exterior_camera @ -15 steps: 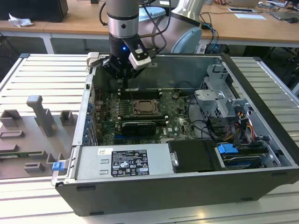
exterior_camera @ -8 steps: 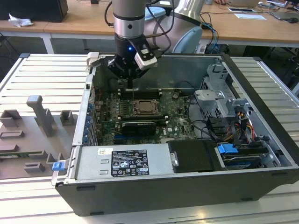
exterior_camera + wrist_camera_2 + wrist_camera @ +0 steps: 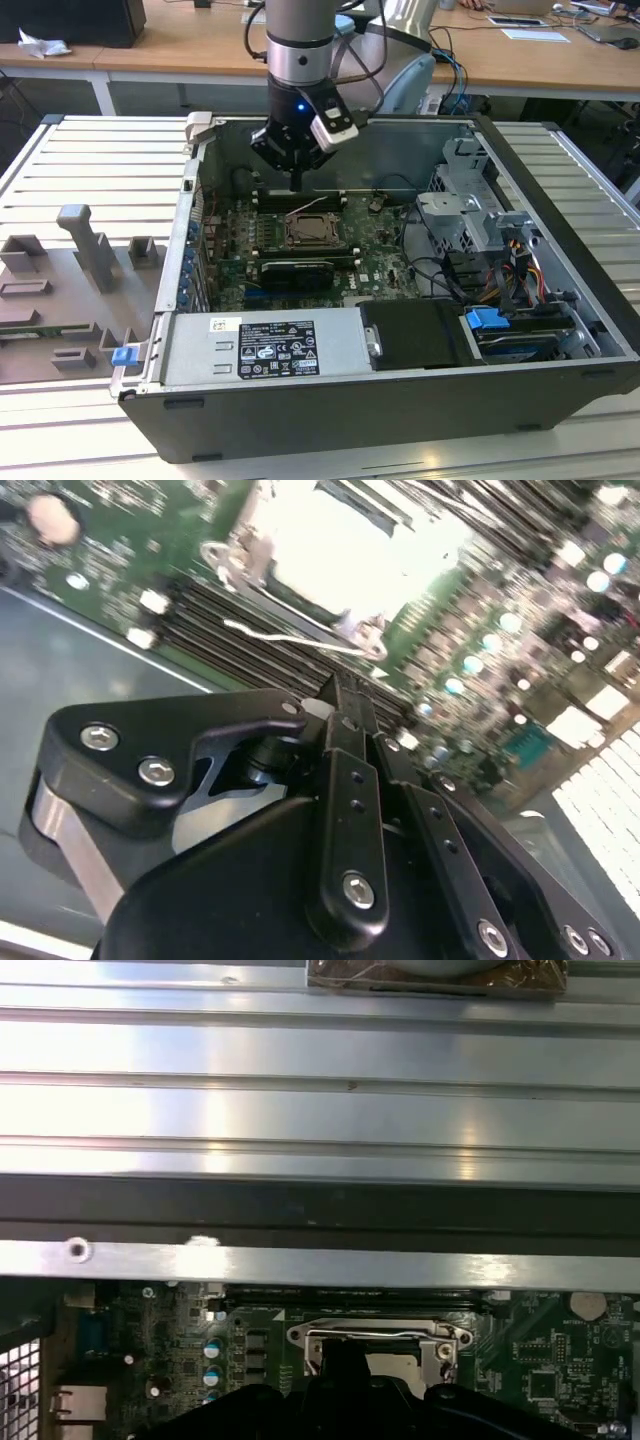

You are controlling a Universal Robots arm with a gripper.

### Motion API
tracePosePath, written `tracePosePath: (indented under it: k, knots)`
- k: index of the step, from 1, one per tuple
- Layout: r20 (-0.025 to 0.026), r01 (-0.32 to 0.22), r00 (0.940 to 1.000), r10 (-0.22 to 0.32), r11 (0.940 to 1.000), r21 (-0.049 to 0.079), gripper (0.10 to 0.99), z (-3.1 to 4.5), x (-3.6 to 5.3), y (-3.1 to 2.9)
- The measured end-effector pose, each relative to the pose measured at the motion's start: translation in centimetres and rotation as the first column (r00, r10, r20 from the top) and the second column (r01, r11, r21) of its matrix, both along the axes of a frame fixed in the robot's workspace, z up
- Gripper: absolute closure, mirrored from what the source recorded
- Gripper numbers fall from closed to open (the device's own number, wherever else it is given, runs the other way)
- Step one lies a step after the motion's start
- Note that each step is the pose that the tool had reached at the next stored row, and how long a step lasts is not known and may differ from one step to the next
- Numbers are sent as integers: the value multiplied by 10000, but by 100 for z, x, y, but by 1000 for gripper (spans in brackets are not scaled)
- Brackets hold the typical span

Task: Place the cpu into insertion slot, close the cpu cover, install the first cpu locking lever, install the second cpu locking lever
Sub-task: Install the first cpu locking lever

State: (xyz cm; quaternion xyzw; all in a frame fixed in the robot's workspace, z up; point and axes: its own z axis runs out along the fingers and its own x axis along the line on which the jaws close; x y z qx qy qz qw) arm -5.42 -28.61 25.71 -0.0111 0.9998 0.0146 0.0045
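pincer first: the gripper (image 3: pixel 297 180) hangs inside the open computer case (image 3: pixel 560 400), its black fingers pressed together into a single narrow tip with nothing held between them. that tip sits just above the far edge of the insertion slot (image 3: pixel 309 231). in the second wrist view the fingers (image 3: pixel 345 720) meet in one thin black blade pointing toward the socket.

the insertion slot lies on the green motherboard (image 3: pixel 385 245), about in the middle of the case floor. in the exterior view a pale squarish face shows inside its metal frame; whether that is the cpu seated in place i cannot tell. in the second wrist view the socket area (image 3: pixel 350 550) is washed out bright, with the cpu cover (image 3: pixel 262 542) showing as a silvery frame edge around it. a thin wire locking lever (image 3: pixel 300 640) runs along the near side of the socket there, and in the first wrist view a similar wire (image 3: pixel 372 1334) crosses the silver frame of the socket.

outward from that: long dark memory slots (image 3: pixel 300 195) lie beyond the socket, and a black expansion card (image 3: pixel 297 272) lies on its near side. a silver power supply (image 3: pixel 262 347) fills the case's front, carrying a black-and-white label (image 3: pixel 275 348) whose print is too small to read. a blue connector (image 3: pixel 488 322) sits toward the exterior view's right among bundled cables. the case rests on a ribbed metal table (image 3: pixel 90 170), with grey fixture blocks (image 3: pixel 88 245) at the exterior view's left.
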Motion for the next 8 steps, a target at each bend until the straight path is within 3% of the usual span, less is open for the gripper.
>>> tracePosePath:
  k: [3, 4, 5, 6, 8]
  knots:
    - [-1, 1, 10000, -1, 10000, 46, 980, -7, 110, -3]
    - [-2, -1, 10000, 1, 9996, 299, 980, -10, 126, -7]
    - [-1, 0, 10000, 0, 9970, 779, 980, -15, 129, -25]
    - [2, 0, 10000, 0, 9963, 856, 980, -37, 130, -35]
    - [0, 0, 10000, 0, 9964, 853, 980, -77, 129, -42]
